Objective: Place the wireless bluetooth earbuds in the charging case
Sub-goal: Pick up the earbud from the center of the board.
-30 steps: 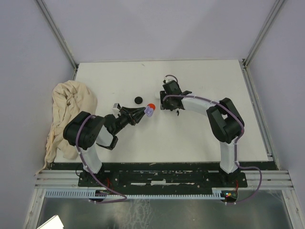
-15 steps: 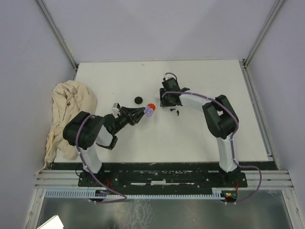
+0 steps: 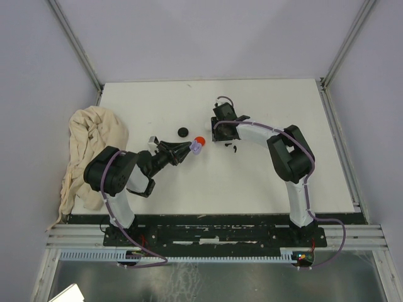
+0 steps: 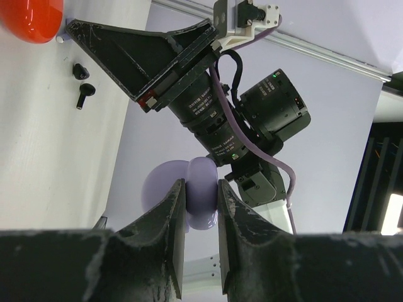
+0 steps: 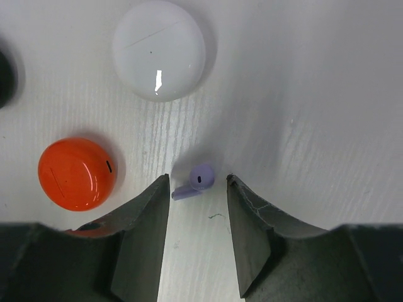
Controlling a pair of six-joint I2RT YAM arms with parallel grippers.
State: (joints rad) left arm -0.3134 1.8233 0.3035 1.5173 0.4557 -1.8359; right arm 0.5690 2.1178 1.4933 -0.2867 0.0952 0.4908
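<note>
Earbud point(image 5: 196, 181): tiny, lilac, short-stemmed, lying flat.

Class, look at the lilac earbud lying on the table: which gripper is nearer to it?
Right. The right gripper hangs directly over the earbud, open fingers either side. The left gripper, shut on a lilac case, is off to the left, past the red case.

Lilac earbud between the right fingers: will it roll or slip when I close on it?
Probably light: the lilac earbud is tiny beside the white disc. Its rounded head may slip or pivot between the open fingers of the right gripper. The stem lies flat on the table, so it should not roll far.
</note>
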